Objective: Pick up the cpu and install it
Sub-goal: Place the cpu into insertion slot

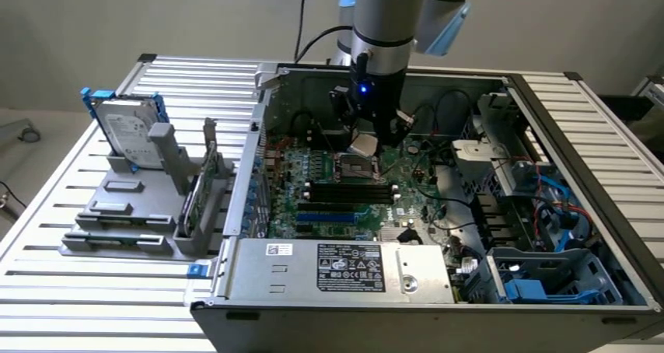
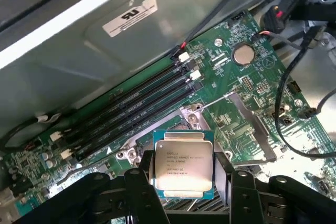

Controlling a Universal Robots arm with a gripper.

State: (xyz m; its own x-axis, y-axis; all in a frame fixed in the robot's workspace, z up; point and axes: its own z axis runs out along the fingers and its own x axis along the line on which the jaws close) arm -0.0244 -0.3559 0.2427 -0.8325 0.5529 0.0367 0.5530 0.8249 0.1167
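Because the black fingers [image 2: 143, 179] press on two opposite edges of the cpu [image 2: 182, 162], the gripper [image 2: 185, 182] has it clamped, jaws standing wide to span the chip. In the wrist view the cpu hangs level, metal lid and printed lettering up, a thin green rim showing around the lid. It sits just above the socket [image 2: 193, 115], whose metal frame lies folded open on the board [image 2: 236, 77].

By the look of it, the chip is light, stiff and flat, so weight is no trouble. The lid is smooth metal and likely slippery, and the underside contacts and the socket below are the fragile parts. The edges are the right place to take hold, as here, keeping it level and square to the socket.

Beyond the socket run the black memory slots [image 2: 142, 103], then the grey case wall [image 2: 105, 51]. In the exterior view the arm reaches down into the open case [image 1: 581, 135], over the middle of the board.
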